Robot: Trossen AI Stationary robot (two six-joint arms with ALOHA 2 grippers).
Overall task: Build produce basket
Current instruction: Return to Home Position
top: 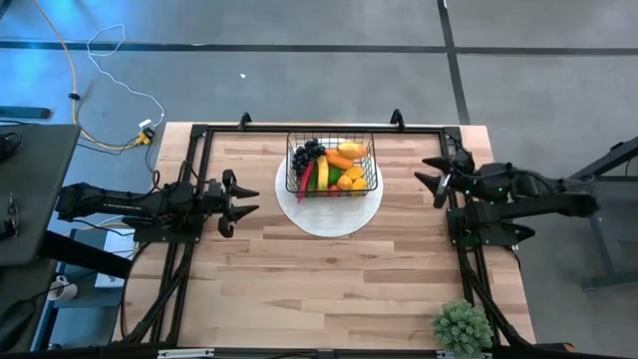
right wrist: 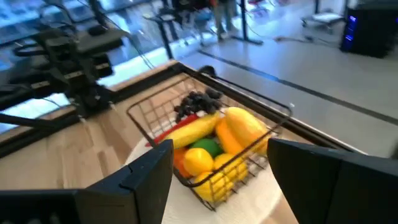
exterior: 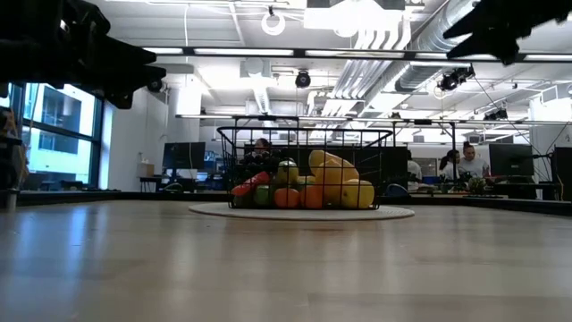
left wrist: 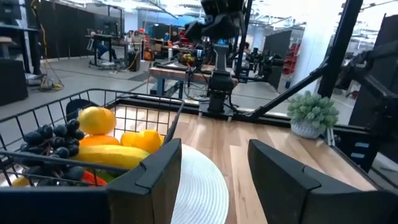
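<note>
The black wire basket [top: 331, 166] stands on a round white plate [top: 330, 215] at the table's far middle. In it lies the produce: dark grapes [top: 306, 155], a yellow banana [top: 322, 172], oranges and lemons [top: 349, 179], something red [top: 304, 185]. My left gripper [top: 242, 201] hangs open at the table's left side, pointing level toward the plate, with nothing between its fingers. My right gripper [top: 434, 176] hangs open at the right side, raised above the table, pointing toward the basket, also with nothing in it.
A green bushy plant in a pot [top: 462, 327] stands at the table's near right corner. A black frame [top: 204, 132] runs along the far, left and right edges. Bare wood fills the near half of the table.
</note>
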